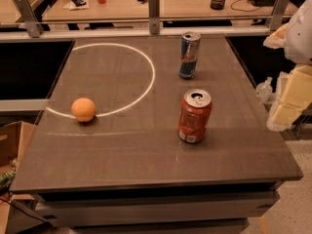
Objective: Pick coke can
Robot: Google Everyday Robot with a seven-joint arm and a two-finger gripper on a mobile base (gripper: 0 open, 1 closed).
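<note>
My gripper (pixel 288 99) hangs off the table's (pixel 122 155) right edge; I can't tell its opening. The coke can (pixel 194 116) stands upright to its left, apart.

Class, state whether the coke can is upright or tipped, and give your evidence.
Upright: the coke can stands on its base, silver top and pull tab facing up. The gripper is off to its right, not touching.

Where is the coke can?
The coke can stands right of centre on the table, nearer than the blue can; the gripper is at the view's right edge.
</note>
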